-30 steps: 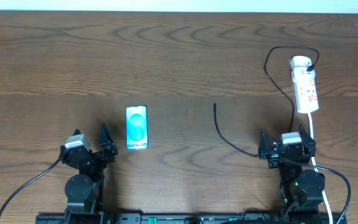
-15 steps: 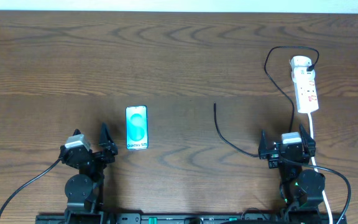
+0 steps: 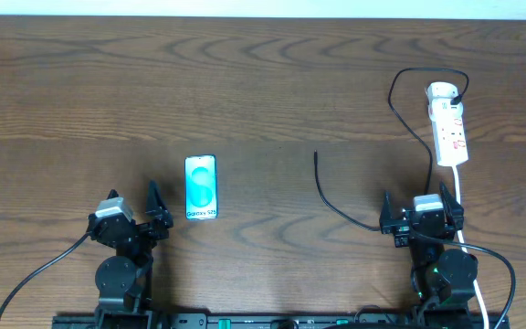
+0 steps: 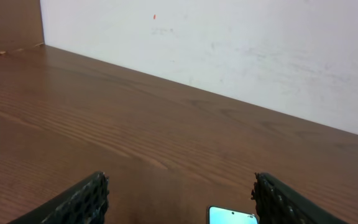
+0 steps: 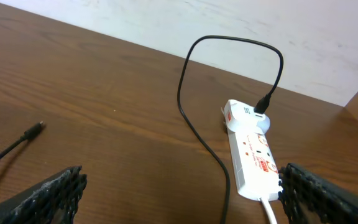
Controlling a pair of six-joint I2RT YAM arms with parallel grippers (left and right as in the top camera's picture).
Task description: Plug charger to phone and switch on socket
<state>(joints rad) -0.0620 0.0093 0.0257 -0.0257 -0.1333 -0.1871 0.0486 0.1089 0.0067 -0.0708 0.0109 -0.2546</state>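
- Turquoise-screen phone (image 3: 201, 187): flat on the wooden desk (image 3: 263, 82), screen up, in the left half. Its long side runs away from the arms and nothing touches it.
- It lies just ahead and slightly right of the left claw (image 4: 179, 208). Only its far end shows in the left wrist view.
- Charger (image 3: 329, 199): thin black cable with its connector tip lying loose mid-desk, well apart from the phone.
- The cable curves back to the right claw (image 5: 179, 193), is hidden behind that arm, then loops up and round to the socket (image 3: 449, 123).
- The black plug sits at the socket's far end and looks inserted.
- Socket: white strip with red marks, on the right side of the desk ahead of the right arm. Switch position: cannot tell.
- A thick white cord (image 3: 461, 196) leaves the socket's near end and runs back past the right arm.
- Left claw: jaws wide, empty, held well up at the near edge.
- Right claw: jaws fully spread, gripping nothing.
- A pale wall (image 4: 229, 50) stands behind the desk.
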